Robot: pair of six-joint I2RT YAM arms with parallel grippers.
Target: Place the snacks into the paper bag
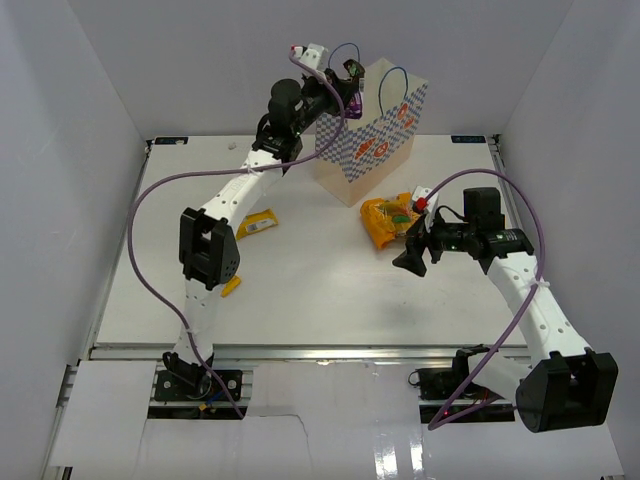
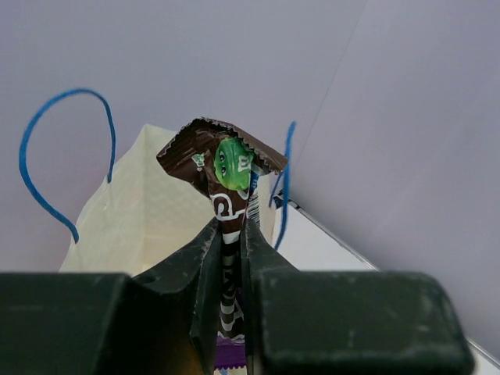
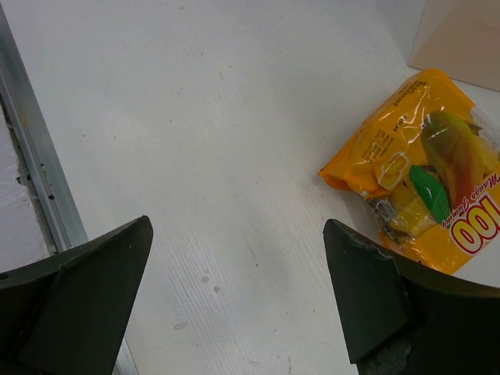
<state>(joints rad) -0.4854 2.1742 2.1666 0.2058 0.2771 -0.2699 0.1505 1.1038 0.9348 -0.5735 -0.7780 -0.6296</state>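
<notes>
The paper bag (image 1: pixel 375 135) stands upright at the back of the table; its open mouth and blue handles also show in the left wrist view (image 2: pixel 148 211). My left gripper (image 1: pixel 347 78) is above the bag's mouth, shut on a dark brown-purple packet (image 2: pixel 226 180) with a green figure on it. The orange candy bag (image 1: pixel 388 220) lies in front of the paper bag and shows in the right wrist view (image 3: pixel 426 176). My right gripper (image 1: pixel 410 255) is open and empty just to the right of it. A yellow bar (image 1: pixel 258 226) lies at the left, another (image 1: pixel 231 287) nearer.
The left arm stretches diagonally across the left half of the table (image 1: pixel 300 290). White walls enclose the back and sides. A metal rail (image 3: pixel 39 180) runs along the table edge in the right wrist view.
</notes>
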